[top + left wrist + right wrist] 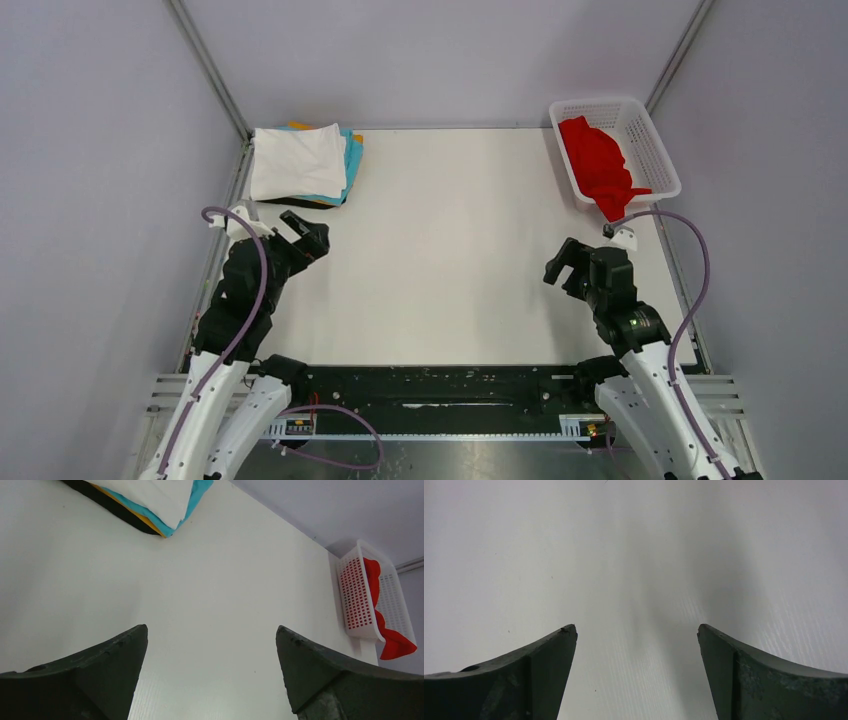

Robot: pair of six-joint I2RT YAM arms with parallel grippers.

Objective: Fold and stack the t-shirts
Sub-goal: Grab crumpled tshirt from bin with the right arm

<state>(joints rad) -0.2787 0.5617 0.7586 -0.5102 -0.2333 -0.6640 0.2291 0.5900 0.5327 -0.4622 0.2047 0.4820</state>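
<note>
A bright red t-shirt (598, 165) lies crumpled in the white mesh basket (655, 150) at the back right, one end hanging over the near rim; it also shows in the left wrist view (385, 625). A stack of folded t-shirts (300, 162) lies at the back left, white on top, cyan, orange and dark below; its corner shows in the left wrist view (160, 500). My left gripper (305, 233) is open and empty, just in front of the stack. My right gripper (562, 265) is open and empty over the bare table, in front of the basket.
The white table (450, 250) has a metal frame rail along its left and right edges. Grey walls close it in on three sides. A dark rail (440, 385) with cables runs along the near edge between the arm bases.
</note>
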